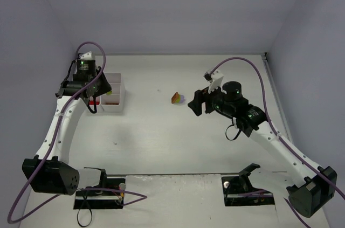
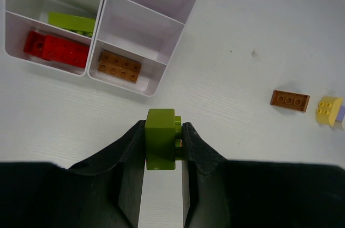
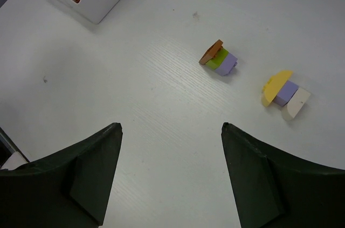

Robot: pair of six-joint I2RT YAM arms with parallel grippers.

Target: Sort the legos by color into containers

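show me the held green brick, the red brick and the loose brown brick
green brick [image 2: 160,139], left wrist view, middle of its smooth face
red brick [image 2: 56,50], left wrist view, its middle
loose brown brick [image 2: 290,100], left wrist view, studded top

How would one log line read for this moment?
left gripper: shut on green lego | right gripper: open, empty | tray: partly filled

No text, label, brand, number or sign can be read from here. Any mark on the studs of the green brick in the left hand, or on the brown brick in the tray, is too small to tell.
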